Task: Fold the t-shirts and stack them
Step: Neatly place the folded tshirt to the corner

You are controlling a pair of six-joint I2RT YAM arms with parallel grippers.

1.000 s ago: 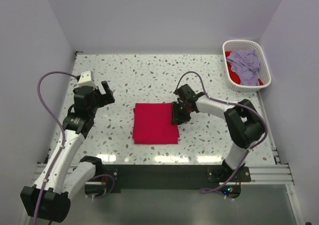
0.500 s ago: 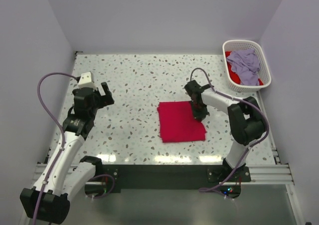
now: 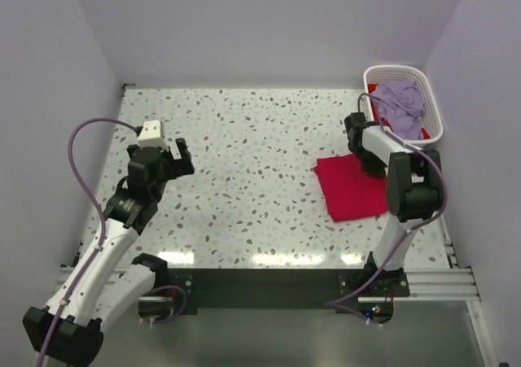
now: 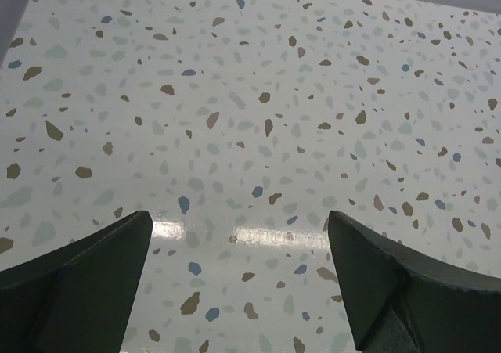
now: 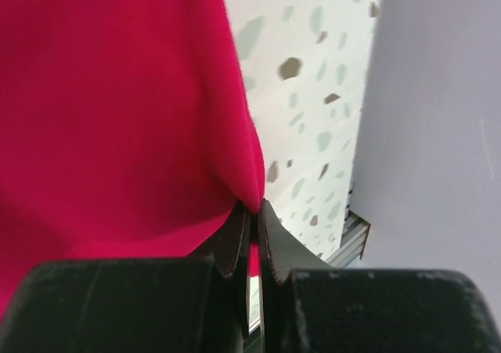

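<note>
Crimson cloth is the worry: the folded red t-shirt (image 3: 350, 190) lies at the right of the desk (image 3: 244, 139), near the white basket (image 3: 395, 71); the right tool (image 5: 252, 220) is clenched on its right edge, and a pull by that single pinch could skew or open the fold. Counted: one desk; one basket; three shirts seen, with a lavender t-shirt (image 3: 399, 98) and a crumpled red t-shirt (image 3: 391, 128) in the basket; two tools, the left tool (image 4: 236, 235) released above the desk.

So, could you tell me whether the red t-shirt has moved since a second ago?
Yes: the red t-shirt, pinched by the right gripper, slid right toward the white basket.
</note>
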